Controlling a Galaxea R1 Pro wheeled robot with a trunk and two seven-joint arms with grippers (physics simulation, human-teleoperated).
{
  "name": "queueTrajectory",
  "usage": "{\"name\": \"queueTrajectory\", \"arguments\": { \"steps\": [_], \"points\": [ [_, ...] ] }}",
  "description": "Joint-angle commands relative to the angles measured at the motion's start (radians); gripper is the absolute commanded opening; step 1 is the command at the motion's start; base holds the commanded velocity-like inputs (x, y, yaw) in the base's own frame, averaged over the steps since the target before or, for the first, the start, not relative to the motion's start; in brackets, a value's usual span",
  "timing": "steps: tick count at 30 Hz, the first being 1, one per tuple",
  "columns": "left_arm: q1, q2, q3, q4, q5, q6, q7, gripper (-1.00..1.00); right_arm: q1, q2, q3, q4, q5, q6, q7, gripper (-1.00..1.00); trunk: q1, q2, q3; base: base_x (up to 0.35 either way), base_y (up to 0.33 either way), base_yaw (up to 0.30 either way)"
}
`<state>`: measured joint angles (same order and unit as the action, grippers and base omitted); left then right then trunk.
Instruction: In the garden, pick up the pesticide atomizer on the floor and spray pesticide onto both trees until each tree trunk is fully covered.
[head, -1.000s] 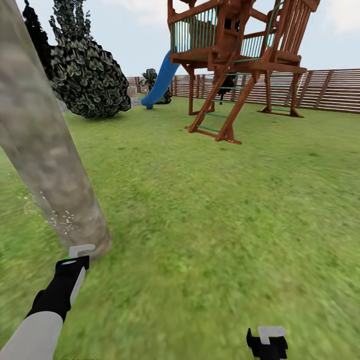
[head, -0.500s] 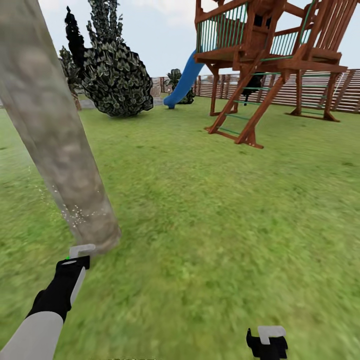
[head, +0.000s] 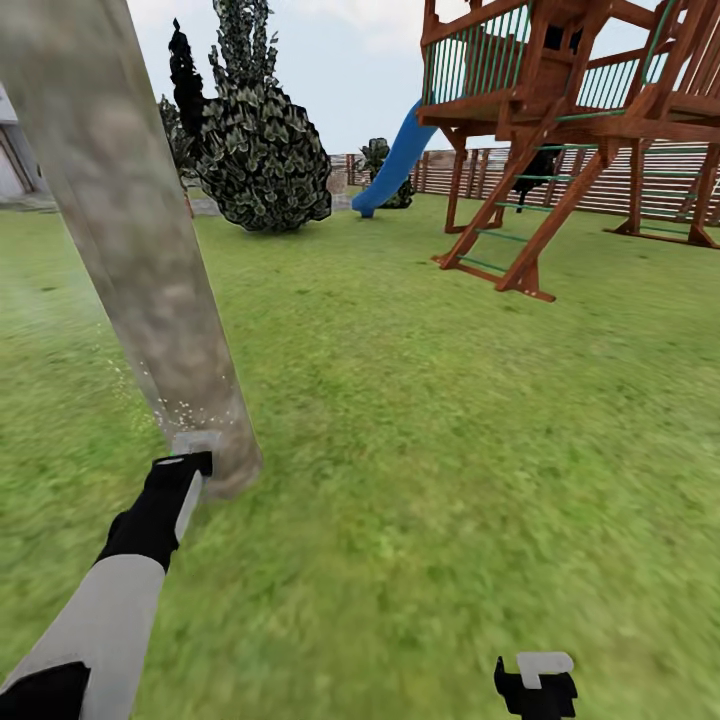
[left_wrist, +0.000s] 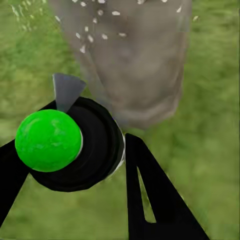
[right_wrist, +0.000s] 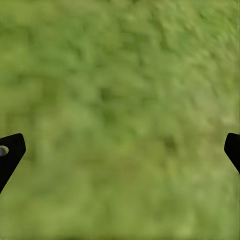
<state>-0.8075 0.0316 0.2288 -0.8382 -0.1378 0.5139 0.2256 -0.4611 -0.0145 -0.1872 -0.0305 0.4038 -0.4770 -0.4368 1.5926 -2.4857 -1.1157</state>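
Tree trunk (head: 130, 240) top cut off

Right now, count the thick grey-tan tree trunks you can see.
1. The tree trunk rises at the head view's left, just beyond the left gripper; white specks dot its base. A second may stand out of frame.

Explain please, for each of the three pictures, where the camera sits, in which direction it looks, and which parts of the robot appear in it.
Head view: from the robot's head, forward and down over the lawn; tree trunk, play tower, left arm, right tool.
Left wrist view: on the left arm, along the left tool, shut on the atomizer; trunk base and white pesticide specks beyond.
Right wrist view: on the right arm, down at grass between open fingertips.
Head and left wrist views share the trunk and specks.
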Motion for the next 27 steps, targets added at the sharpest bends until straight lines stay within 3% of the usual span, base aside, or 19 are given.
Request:
{"name": "queueTrajectory", "arguments": {
  "steps": [1,2,4,7,10,13,14,15,16,17,18,20,23,25,27],
  "points": [
    [-0.006,0.069,0.001,0.002,-0.004,0.038,-0.009,-1.00,-0.001,-0.001,-0.008,0.001,0.011,-0.003,-0.003,1.00,0.000,0.000,-0.001,0.000,0.000,0.000],
    [-0.008,0.091,0.002,0.005,-0.003,0.046,-0.018,-1.00,-0.001,-0.001,-0.008,0.001,0.012,-0.003,-0.003,1.00,0.000,0.000,-0.001,0.000,0.000,0.000],
    [-0.009,0.108,0.002,0.002,-0.002,0.051,-0.047,-1.00,-0.001,-0.001,-0.008,0.001,0.011,-0.003,-0.003,1.00,0.000,0.000,-0.001,0.000,0.000,0.000],
    [-0.012,0.091,-0.004,-0.005,-0.002,0.053,-0.083,-1.00,-0.001,0.002,-0.008,0.001,0.010,-0.003,-0.003,1.00,0.000,0.000,-0.001,0.000,0.000,0.043],
    [-0.042,0.052,-0.008,-0.014,-0.003,0.056,-0.110,-1.00,-0.001,0.002,-0.008,0.001,0.009,-0.003,-0.003,1.00,0.000,0.000,-0.001,0.000,0.000,0.232],
    [-0.083,0.049,-0.008,-0.015,-0.003,0.060,-0.135,-1.00,-0.001,0.002,-0.008,0.001,0.009,-0.003,-0.003,1.00,0.000,0.000,-0.001,0.000,0.000,0.274],
    [-0.089,0.056,-0.007,-0.015,-0.004,0.066,-0.139,-1.00,-0.001,0.002,-0.008,0.001,0.009,-0.003,-0.003,1.00,0.000,0.000,-0.001,0.000,0.000,0.268],
    [-0.095,0.087,-0.007,-0.013,-0.005,0.087,-0.146,-1.00,-0.001,0.002,-0.008,0.001,0.009,-0.003,-0.003,1.00,0.000,0.000,-0.001,0.000,0.000,0.131],
    [-0.095,0.135,-0.007,-0.005,-0.004,0.095,-0.171,-1.00,-0.001,0.002,-0.008,0.001,0.009,-0.003,-0.003,1.00,0.000,0.000,-0.001,0.000,0.000,0.053],
    [-0.093,0.169,-0.009,-0.002,-0.005,0.098,-0.210,-1.00,-0.001,0.003,-0.008,0.001,0.009,-0.003,-0.003,1.00,0.000,0.000,-0.001,0.000,0.000,0.027],
    [-0.090,0.200,-0.011,0.000,-0.010,0.099,-0.288,-1.00,-0.001,0.003,-0.008,0.001,0.010,-0.003,-0.003,1.00,0.000,0.000,-0.001,0.000,0.000,0.011],
    [-0.087,0.210,-0.028,0.001,-0.028,0.100,-0.359,-1.00,-0.001,0.003,-0.008,0.001,0.010,-0.003,-0.003,1.00,0.000,0.000,-0.001,0.000,0.000,0.004],
    [-0.094,0.184,-0.118,0.002,-0.033,0.104,-0.377,-1.00,-0.001,0.002,-0.008,0.001,0.010,-0.003,-0.003,1.00,0.000,0.000,-0.001,0.000,0.000,0.000],
    [-0.099,0.176,-0.139,0.002,-0.033,0.110,-0.379,-1.00,-0.001,0.003,-0.008,0.001,0.010,-0.003,-0.003,1.00,0.000,0.000,-0.001,0.000,0.000,0.000],
    [-0.099,0.193,-0.140,0.001,-0.035,0.127,-0.382,-1.00,-0.001,0.003,-0.008,0.001,0.010,-0.003,-0.003,1.00,0.000,0.000,-0.001,0.000,0.000,0.000]
  ]
}}
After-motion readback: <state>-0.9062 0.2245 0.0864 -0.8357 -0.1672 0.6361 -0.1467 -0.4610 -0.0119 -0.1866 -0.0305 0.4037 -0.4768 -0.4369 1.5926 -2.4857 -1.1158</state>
